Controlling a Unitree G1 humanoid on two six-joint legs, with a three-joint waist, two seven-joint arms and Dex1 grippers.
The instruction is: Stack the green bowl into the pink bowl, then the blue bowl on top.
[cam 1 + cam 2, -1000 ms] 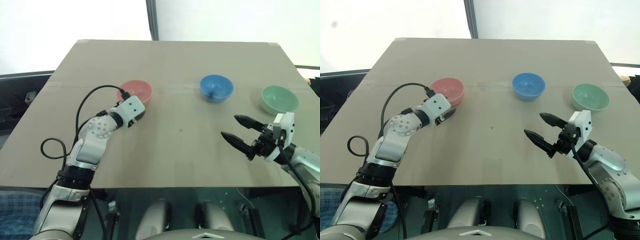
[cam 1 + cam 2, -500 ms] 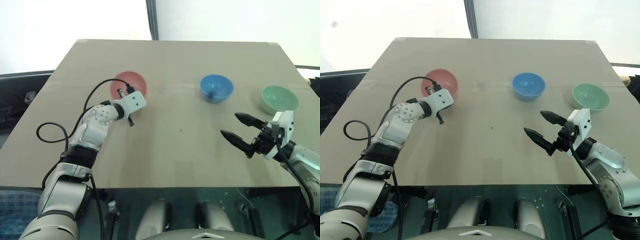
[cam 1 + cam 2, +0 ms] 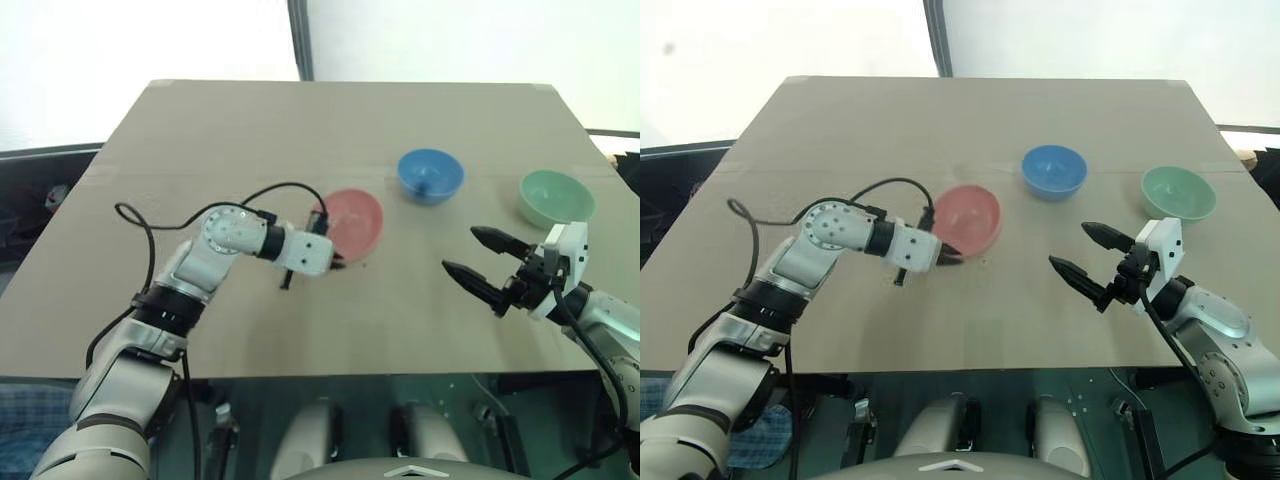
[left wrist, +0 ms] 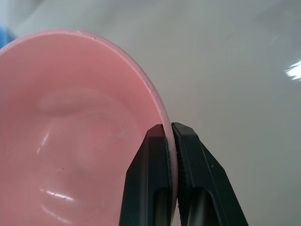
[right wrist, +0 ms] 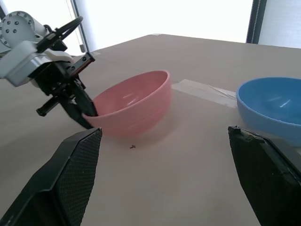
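Left tool [image 3: 335, 262]: clamped on the near rim of the pink bowl [image 3: 355, 220], mid-worktop [image 3: 330, 120].
Right tool [image 3: 482, 268]: spread wide, nothing held.
Green bowl [image 3: 557, 197]: far right.
Blue bowl [image 3: 430, 175]: between the others.
Risk: the thin rim pinch may slip, so the bowl may be tipped.

Three bowls spread across the desk [image 3: 200, 120]: pink bowl [image 3: 356, 220] leftmost and nearest, pinched at its near-left rim by the left pincer [image 3: 338, 262], blue bowl [image 3: 430, 175] further back to its right, green bowl [image 3: 557, 198] far right, just behind the wide-open right pincer [image 3: 478, 258].
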